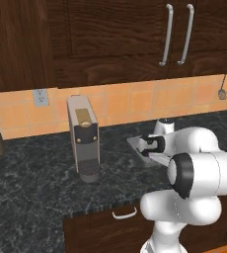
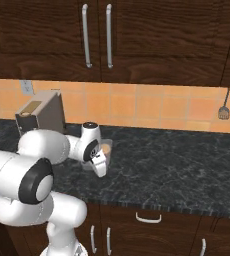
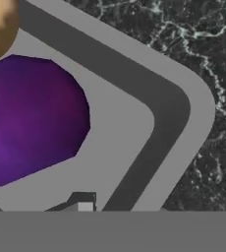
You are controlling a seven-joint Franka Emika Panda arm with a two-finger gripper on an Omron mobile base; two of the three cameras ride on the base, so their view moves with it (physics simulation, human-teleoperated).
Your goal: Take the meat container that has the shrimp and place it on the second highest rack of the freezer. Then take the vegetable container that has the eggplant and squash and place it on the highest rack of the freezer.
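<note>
we hang low over the vegetable tray (image 3: 183, 118) on the counter (image 3: 218, 49); the eggplant (image 3: 31, 118) sits left of the jaws, which look clamped on the tray's near rim.

A white robot arm (image 1: 194, 168) reaches over a dark marbled counter (image 1: 31, 183) to a grey tray (image 1: 135, 144). A grey coffee machine (image 1: 84, 138) stands left of it, before an orange tiled wall (image 1: 120, 106) under dark wood cabinets (image 1: 110, 34).

Glossy white rounded arm (image 1: 194, 180) with dark joint rings.
</note>
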